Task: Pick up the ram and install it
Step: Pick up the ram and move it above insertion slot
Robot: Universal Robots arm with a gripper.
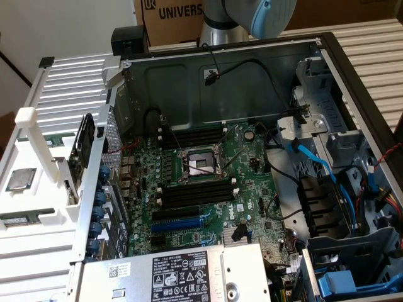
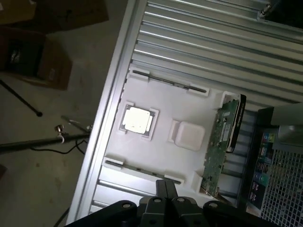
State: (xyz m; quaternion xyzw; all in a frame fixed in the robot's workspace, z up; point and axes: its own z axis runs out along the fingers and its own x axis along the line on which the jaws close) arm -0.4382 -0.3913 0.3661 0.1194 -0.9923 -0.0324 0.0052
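Observation:
The ram (image 1: 19, 219) is a thin dark-green stick with a pale label, lying in a white fixture (image 1: 38, 201) at the exterior view's left, outside the computer case. In the wrist view I see it edge-on as a narrow strip (image 2: 142, 169) held by white clips. A second such stick (image 2: 168, 81) sits along the fixture's opposite side. My gripper (image 2: 165, 185) hangs high above the fixture, nearest the first stick. Its black fingers are shut with nothing between them. The arm (image 1: 252, 16) rises behind the case.
A square silver processor chip (image 2: 137, 119) rests in the fixture (image 2: 165, 104), and a green card (image 2: 221, 142) stands upright beside the case wall. Inside the open case, the motherboard carries black memory slots (image 1: 195, 192) with white clips on both sides of the processor socket (image 1: 201, 165). Cables and drive bays crowd its right.

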